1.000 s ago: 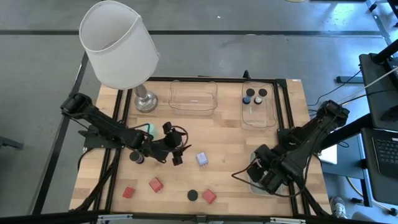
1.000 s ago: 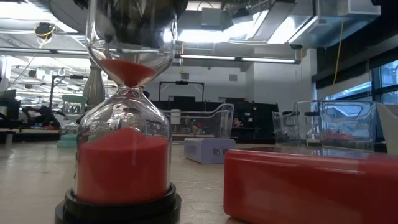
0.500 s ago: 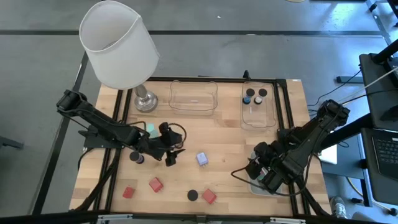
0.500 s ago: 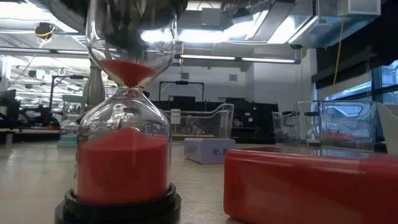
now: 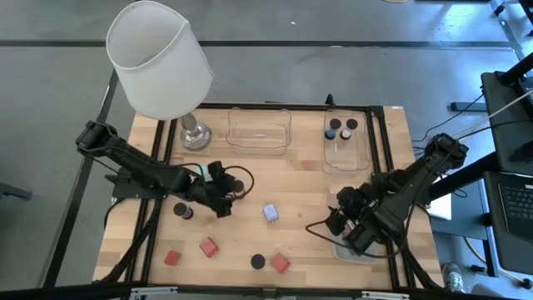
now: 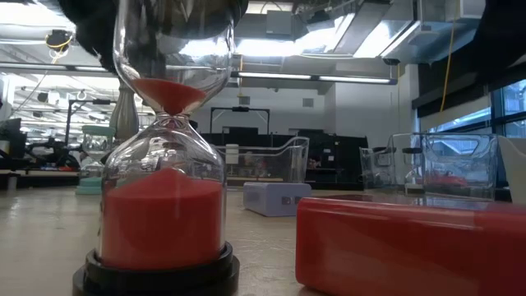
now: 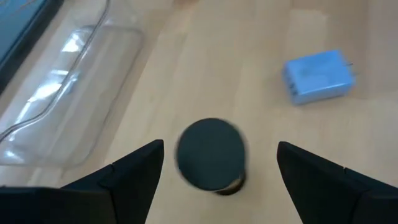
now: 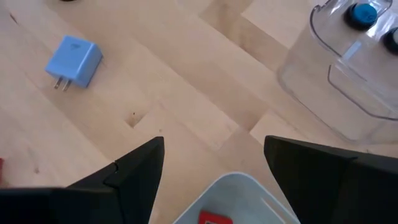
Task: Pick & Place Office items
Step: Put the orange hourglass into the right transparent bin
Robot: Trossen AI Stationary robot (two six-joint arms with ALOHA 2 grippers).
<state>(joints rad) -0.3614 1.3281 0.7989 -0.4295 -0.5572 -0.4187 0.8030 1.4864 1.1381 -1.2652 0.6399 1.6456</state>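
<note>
My left gripper stands open left of the table's middle, slanting down. A short black cylinder stands upright on the wood between its fingers, with a gap on each side; in the high view its dark top shows just beyond the gripper. A second black cylinder stands beside the left arm. The lavender-blue cube lies on the wood to the right. Red blocks and a black hourglass stand near the front edge. My right gripper hangs open above a pale tray holding a red piece.
A big white-shaded lamp stands at the far left. At the back are a clear tray and another clear tray holding dark capped pieces. In the low view the hourglass and a red block fill the foreground.
My left gripper has drawn back toward the table's left edge and tipped further downward. The cylinders, red blocks and the lavender-blue cube stay where they were.
</note>
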